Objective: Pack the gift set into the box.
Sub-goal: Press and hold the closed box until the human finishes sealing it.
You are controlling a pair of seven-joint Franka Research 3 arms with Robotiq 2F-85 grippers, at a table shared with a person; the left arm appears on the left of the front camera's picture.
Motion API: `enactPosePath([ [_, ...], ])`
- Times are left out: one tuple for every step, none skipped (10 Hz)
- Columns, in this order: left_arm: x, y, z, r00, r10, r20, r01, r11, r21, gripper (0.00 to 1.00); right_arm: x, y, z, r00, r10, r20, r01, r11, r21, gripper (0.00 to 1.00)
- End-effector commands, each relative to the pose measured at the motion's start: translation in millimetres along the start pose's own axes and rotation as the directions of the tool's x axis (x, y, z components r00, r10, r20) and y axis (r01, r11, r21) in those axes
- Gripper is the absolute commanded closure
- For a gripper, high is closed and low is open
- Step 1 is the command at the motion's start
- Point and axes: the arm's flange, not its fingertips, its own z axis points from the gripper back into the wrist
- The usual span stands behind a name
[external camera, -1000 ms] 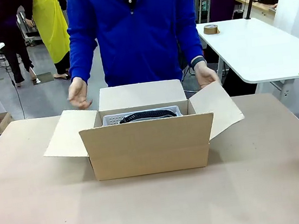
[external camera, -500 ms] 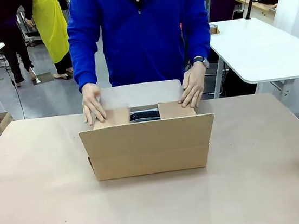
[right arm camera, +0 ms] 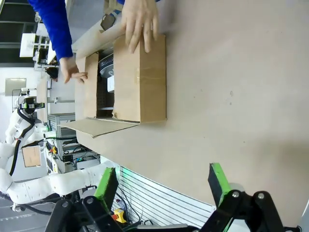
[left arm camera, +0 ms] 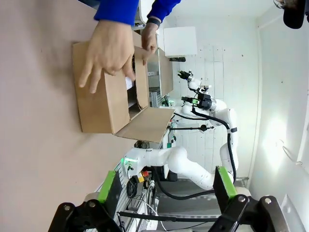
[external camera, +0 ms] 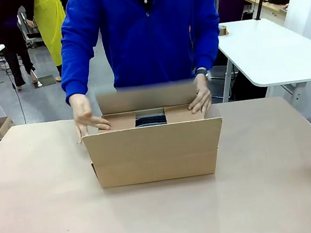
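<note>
1. The left gripper (left arm camera: 165, 186) hangs over the table (external camera: 43, 221), well apart from the carton. Its green-padded fingers are spread wide with nothing between them.
2. The person's right hand (external camera: 88, 122) lies with fingers spread on the folded-in side flap at the carton's left end.
3. The box (external camera: 154, 153) stands in the middle of the table with both side flaps folded inward. The near flap is unfolded on the robot's side, and the far flap is raised and blurred in front of the person's blue top.
4. The gift set (external camera: 150, 119) lies inside the box. A dark strip of it shows in the gap between the two side flaps.
5. The person's left hand (external camera: 201, 96), a watch at its wrist, rests on the right side flap near the far corner.
6. The right gripper (right arm camera: 162, 186) is likewise wide open and empty, over bare table away from the box.
</note>
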Motion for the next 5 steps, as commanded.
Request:
enactPosePath([
  [-3.3, -0.5, -0.4, 1.0, -0.008, -0.004, 0.008, 1.0, -0.005, 0.0, 0.6, 0.6, 1.8, 1.0, 0.002, 0.0, -0.002, 1.0, 0.015, 0.0],
  [-3.3, -0.5, -0.4, 1.0, -0.008, -0.004, 0.008, 1.0, -0.005, 0.0, 0.6, 0.6, 1.8, 1.0, 0.002, 0.0, -0.002, 1.0, 0.015, 0.0],
  [-3.3, -0.5, -0.4, 1.0, -0.008, -0.004, 0.008, 1.0, -0.005, 0.0, 0.6, 0.6, 1.8, 1.0, 0.002, 0.0, -0.002, 1.0, 0.015, 0.0],
  [-3.3, -0.5, -0.4, 1.0, -0.008, -0.004, 0.008, 1.0, -0.005, 0.0, 0.6, 0.6, 1.8, 1.0, 0.002, 0.0, -0.002, 1.0, 0.015, 0.0],
  [-3.3, -0.5, -0.4, 1.0, -0.008, -0.004, 0.008, 1.0, -0.005, 0.0, 0.6, 0.6, 1.8, 1.0, 0.002, 0.0, -0.002, 1.0, 0.015, 0.0],
])
